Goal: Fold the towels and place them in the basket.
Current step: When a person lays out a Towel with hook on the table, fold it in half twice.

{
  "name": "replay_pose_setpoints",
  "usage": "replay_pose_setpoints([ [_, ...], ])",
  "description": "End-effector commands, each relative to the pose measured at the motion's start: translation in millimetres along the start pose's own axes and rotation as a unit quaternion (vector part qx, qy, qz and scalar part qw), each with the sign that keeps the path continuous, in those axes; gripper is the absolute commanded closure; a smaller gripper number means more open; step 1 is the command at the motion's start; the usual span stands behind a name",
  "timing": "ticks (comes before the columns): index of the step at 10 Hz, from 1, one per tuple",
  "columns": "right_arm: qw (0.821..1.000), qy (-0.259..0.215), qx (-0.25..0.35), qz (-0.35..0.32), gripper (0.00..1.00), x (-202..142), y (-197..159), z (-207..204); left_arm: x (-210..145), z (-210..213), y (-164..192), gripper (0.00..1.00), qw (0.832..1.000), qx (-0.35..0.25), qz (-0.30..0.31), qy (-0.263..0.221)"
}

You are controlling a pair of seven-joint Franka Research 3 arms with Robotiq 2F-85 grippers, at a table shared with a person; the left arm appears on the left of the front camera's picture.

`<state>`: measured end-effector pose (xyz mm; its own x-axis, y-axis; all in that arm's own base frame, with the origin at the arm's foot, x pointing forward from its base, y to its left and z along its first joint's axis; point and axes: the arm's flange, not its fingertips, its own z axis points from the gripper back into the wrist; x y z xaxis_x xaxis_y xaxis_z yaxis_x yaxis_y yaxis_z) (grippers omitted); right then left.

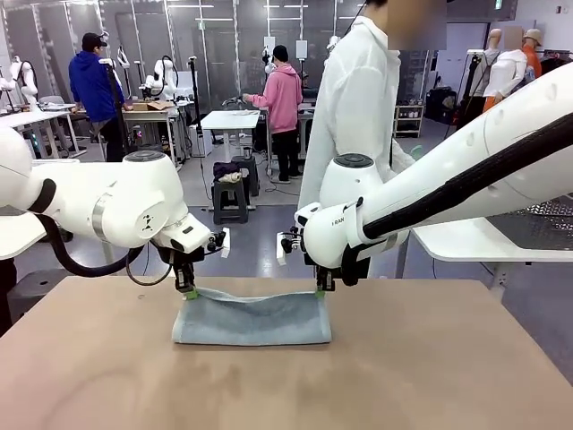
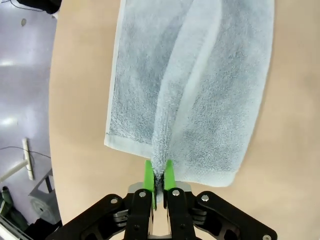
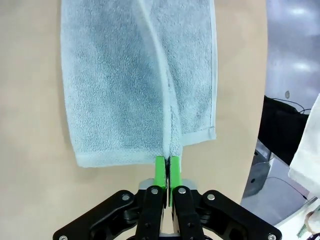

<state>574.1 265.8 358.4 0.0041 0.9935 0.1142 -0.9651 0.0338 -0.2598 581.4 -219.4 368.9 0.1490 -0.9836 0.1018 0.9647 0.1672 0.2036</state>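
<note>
One pale blue-grey towel (image 1: 252, 319) lies on the tan table, doubled over along its length. My left gripper (image 1: 189, 292) is shut on the towel's far left corner. In the left wrist view its green pads (image 2: 149, 178) pinch a raised edge of the towel (image 2: 200, 90). My right gripper (image 1: 320, 290) is shut on the far right corner, and in the right wrist view the green pads (image 3: 160, 170) clamp the hem of the towel (image 3: 120, 85). Both corners are lifted a little above the cloth below. The basket is out of view.
A person in a white coat (image 1: 354, 107) stands just past the table's far edge (image 1: 269, 279), between the two arms. Bare tabletop (image 1: 430, 367) spreads in front of and beside the towel. A white side table (image 1: 483, 242) sits at the right.
</note>
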Motion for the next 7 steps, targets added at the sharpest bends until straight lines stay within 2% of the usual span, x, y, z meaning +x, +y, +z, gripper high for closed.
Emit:
replay_pose_setpoints([
  [1, 1.0, 0.012, 0.007, -0.009, 0.96, -1.0, -10.0, -13.3, 2.5, -9.8, 10.2, 0.91, 1.0, -0.012, 0.01, 0.016],
  [3, 1.0, 0.01, 0.009, -0.014, 0.96, -5.2, -11.5, -23.5, -1.1, -17.7, 12.6, 0.91, 0.999, -0.018, 0.021, 0.028],
  [5, 1.0, 0.008, -0.001, -0.008, 0.96, -8.3, -12.6, -26.6, -3.3, -23.2, 15.8, 0.91, 0.999, -0.024, 0.014, 0.015],
  [6, 1.0, 0.001, -0.006, -0.004, 0.96, -7.4, -10.4, -25.7, -3.6, -22.7, 14.4, 0.86, 0.999, -0.021, 0.017, 0.016],
  [7, 1.0, -0.005, -0.012, 0.0, 0.76, -6.8, -9.9, -25.2, -3.7, -22.6, 14.8, 0.72, 1.0, -0.016, 0.018, 0.015],
])
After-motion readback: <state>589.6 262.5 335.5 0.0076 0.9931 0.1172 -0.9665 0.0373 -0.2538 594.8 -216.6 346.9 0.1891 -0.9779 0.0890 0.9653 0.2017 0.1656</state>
